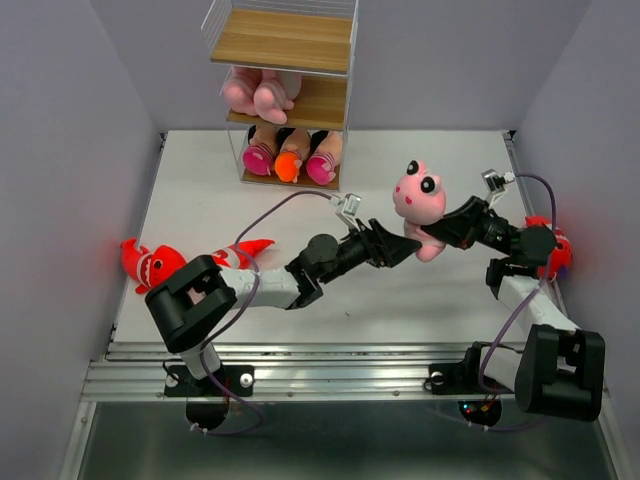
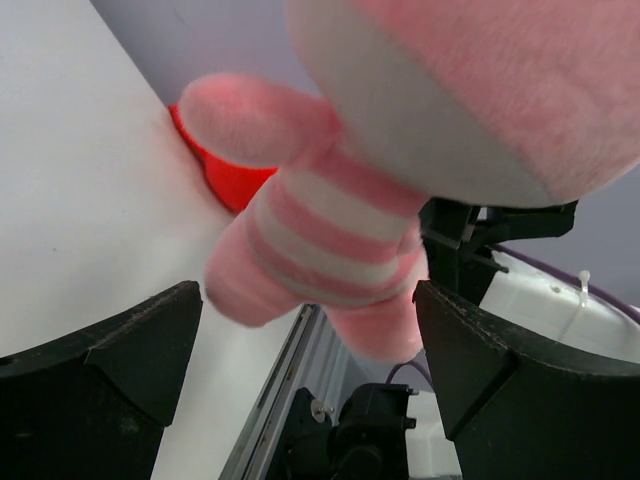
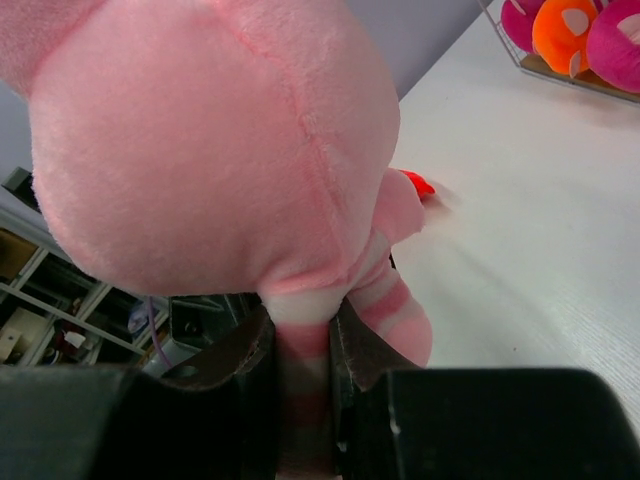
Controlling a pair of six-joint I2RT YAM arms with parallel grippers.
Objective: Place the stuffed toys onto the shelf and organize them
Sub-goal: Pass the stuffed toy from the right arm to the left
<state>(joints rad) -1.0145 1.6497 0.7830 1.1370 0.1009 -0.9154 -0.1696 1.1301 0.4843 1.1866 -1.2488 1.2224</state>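
Observation:
My right gripper [image 1: 432, 235] is shut on the striped body of a pink animal toy [image 1: 420, 198] and holds it above the table; the wrist view shows the body [image 3: 305, 330] pinched between the jaws [image 3: 305, 345]. My left gripper [image 1: 407, 247] is open just left of the toy, with its striped body [image 2: 330, 230] hanging between the wide jaws [image 2: 310, 330], untouched. The shelf [image 1: 285, 40] stands at the back, with pink animals [image 1: 258, 92] on the middle tier and three dolls [image 1: 290, 160] on the bottom tier. Red sharks lie at the left [image 1: 150, 265] and the right [image 1: 555, 250].
A red-and-white tail [image 1: 248, 247] shows behind my left arm; I cannot tell if it belongs to the left shark. The dolls also show in the right wrist view [image 3: 565, 30]. Grey walls close in the table on both sides. A metal rail runs along the near edge [image 1: 330, 365].

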